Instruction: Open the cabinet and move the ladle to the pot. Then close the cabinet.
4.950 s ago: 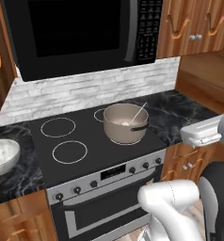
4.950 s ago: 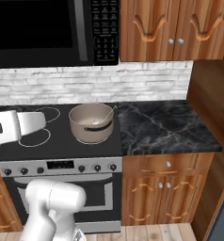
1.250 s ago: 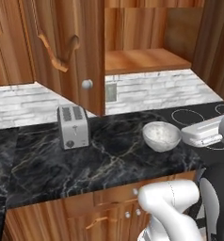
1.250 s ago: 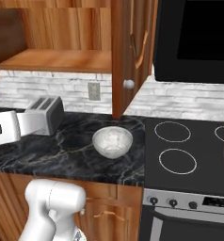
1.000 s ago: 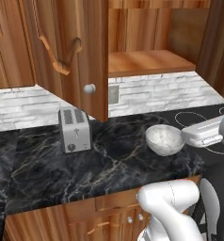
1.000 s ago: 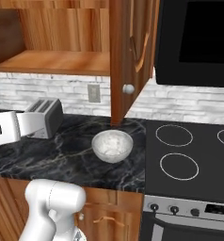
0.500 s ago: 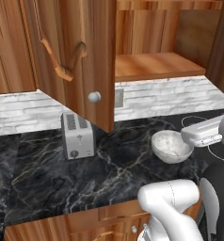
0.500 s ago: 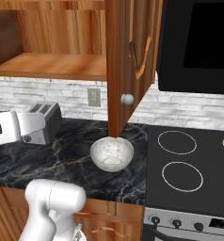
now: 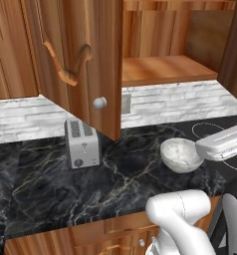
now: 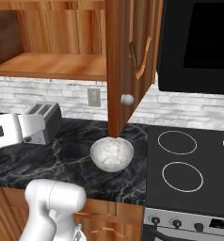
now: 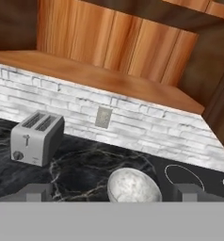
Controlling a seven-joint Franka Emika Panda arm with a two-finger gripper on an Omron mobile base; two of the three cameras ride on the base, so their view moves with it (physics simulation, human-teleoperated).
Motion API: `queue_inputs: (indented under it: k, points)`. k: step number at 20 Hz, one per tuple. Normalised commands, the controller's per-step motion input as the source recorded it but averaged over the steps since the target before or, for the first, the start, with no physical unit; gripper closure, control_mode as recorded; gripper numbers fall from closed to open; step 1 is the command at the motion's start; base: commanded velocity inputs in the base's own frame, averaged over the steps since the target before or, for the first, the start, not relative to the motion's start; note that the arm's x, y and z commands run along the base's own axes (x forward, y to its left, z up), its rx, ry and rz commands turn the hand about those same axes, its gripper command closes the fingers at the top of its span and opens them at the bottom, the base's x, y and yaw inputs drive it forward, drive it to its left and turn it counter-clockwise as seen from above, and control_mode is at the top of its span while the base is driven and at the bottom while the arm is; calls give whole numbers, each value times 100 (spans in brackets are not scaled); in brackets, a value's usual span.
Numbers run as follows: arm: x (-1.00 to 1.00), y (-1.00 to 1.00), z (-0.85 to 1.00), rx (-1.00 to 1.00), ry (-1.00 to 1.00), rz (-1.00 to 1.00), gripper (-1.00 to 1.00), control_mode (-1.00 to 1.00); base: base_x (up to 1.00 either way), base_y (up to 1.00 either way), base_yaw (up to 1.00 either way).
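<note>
Nearest in the hand view, the claw (image 11: 112, 192) stands wide, its two dark finger tips far apart at the bottom edge and nothing between them. Just beyond it, at 12 o'clock from the claw, one white speckled bowl (image 11: 133, 186) sits on the black marble desk (image 11: 81, 169). One silver toaster (image 11: 36, 138) with two slots stands at about 10 o'clock from the bowl, well apart from it; it has one lever and one round knob on its end, and no writing can be read on it. At 3 o'clock from the bowl there are the white rings of the stove burners (image 11: 187, 177); in the right base view I count three rings, one of them cut by the picture edge. Behind the desk runs a white brick wall with one wall outlet (image 11: 103, 117). Above it the cabinet (image 9: 160, 60) is open: both doors are swung out, each with one round silver knob (image 10: 127, 99), and one bare wooden shelf (image 11: 100, 75) shows inside. In the right base view one black microwave (image 10: 198, 44) hangs at 3 o'clock from the cabinet.
</note>
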Motion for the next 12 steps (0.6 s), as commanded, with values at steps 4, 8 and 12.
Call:
queue_inputs:
  k: [4, 8, 12]
  points:
    - [-44, 0, 2, -3, 2, 2, -100, -100, 0, 0, 0]
    - [-36, 2, 15, -4, 9, 0, -100, -100, 0, 0, 0]
    - [-39, 0, 24, -5, 10, 0, -100, -100, 0, 0, 0]
